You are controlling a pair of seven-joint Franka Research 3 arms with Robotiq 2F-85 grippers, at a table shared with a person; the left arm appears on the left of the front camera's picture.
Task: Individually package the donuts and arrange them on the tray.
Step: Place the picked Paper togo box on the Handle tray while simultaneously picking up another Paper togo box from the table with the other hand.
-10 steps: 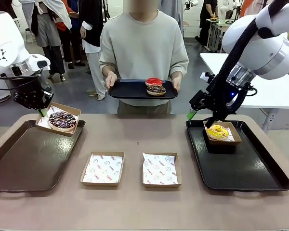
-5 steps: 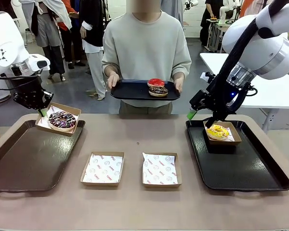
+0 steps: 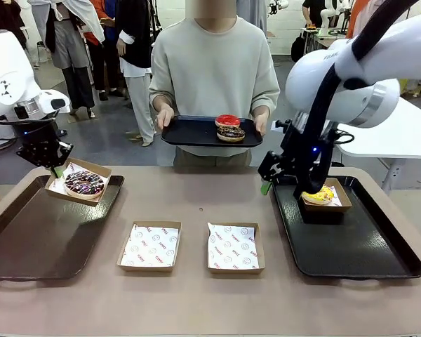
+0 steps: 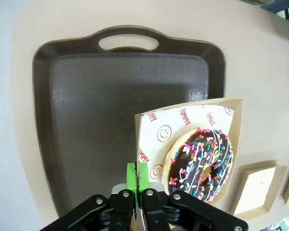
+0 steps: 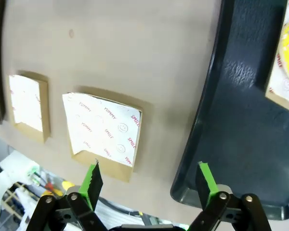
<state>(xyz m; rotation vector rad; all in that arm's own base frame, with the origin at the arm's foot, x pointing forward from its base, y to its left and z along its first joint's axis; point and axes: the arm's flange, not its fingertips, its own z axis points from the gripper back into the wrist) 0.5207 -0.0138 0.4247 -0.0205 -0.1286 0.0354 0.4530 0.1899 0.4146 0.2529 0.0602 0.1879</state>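
Table crowded: my left gripper (image 4: 138, 182) pinched tight on box (image 3: 102, 170) rim, sprinkled donut (image 3: 84, 184) aboard, hovering at left tray's (image 3: 28, 239) 1 o'clock. Next, I'd say: set down flat. My right gripper (image 5: 149, 175) spread wide, empty.

Light: bright, even, from overhead
Shadows: soft, faint
Glare: pale sheen on right tray (image 3: 358, 246)
Wrist views: sharp, bowed at edges

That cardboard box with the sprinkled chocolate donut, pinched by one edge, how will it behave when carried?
The cardboard box looks thin and the left gripper pinches just one wall, so it will probably sag or tilt. The sprinkled chocolate donut sits loose on printed paper, so it may slide. Both look light.
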